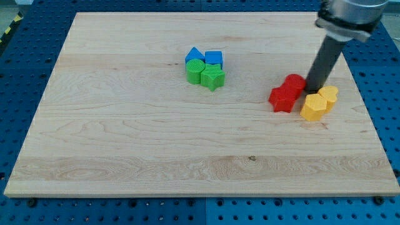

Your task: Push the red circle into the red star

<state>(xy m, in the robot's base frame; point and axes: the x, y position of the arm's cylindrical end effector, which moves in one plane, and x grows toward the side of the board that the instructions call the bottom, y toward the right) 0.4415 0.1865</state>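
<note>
Two red blocks touch at the view's right: red circle (294,82) just above red star (283,98). No claw on this rig, so no grip state; my tip (310,92) sits btwn circle and yellow blocks (319,103). Circle looks light, rigid, slippery on the bench (125,144); I'd push its upper-right side.

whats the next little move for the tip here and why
Probably a short push toward the view's lower left. My tip sits right of the red circle, which already appears to touch the red star. That would press them together while moving away from the yellow blocks.
</note>
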